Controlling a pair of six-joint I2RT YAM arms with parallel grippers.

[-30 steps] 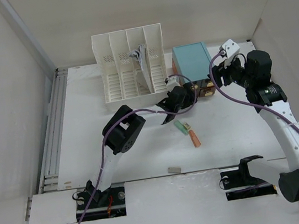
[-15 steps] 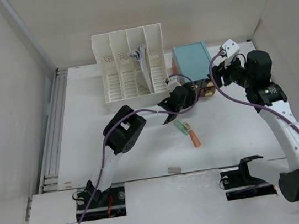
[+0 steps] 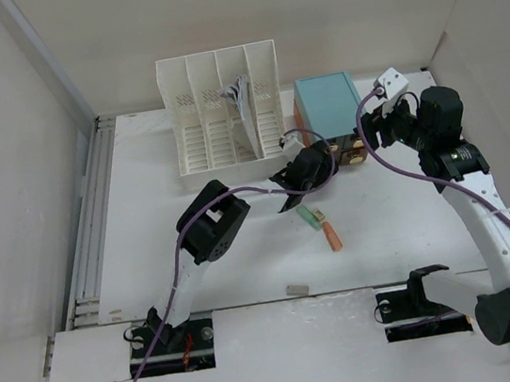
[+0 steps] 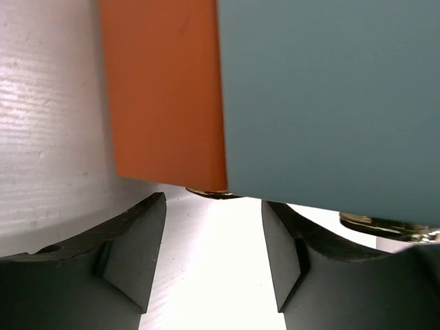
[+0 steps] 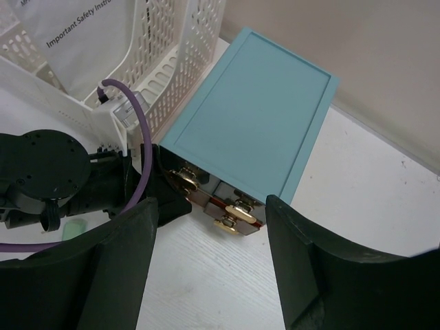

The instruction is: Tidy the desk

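Observation:
The white desk (image 3: 146,225) holds a teal-topped drawer box (image 3: 327,105) at the back. My left gripper (image 3: 322,157) is open and empty at the box's front left corner. In the left wrist view its fingers (image 4: 137,254) frame bare desk just below the box's orange side and teal top. My right gripper (image 3: 367,130) is open and empty, hovering above the box's front right. In the right wrist view the right gripper (image 5: 212,206) sits over the gold drawer handles (image 5: 234,206).
A white slotted file rack (image 3: 223,110) holding papers stands left of the box. A green item (image 3: 310,214) and an orange item (image 3: 333,235) lie mid-desk. A small pale block (image 3: 296,290) lies near the front edge. Walls rise on three sides.
My left gripper has edged slightly toward the drawer box front. The right arm has not visibly moved.

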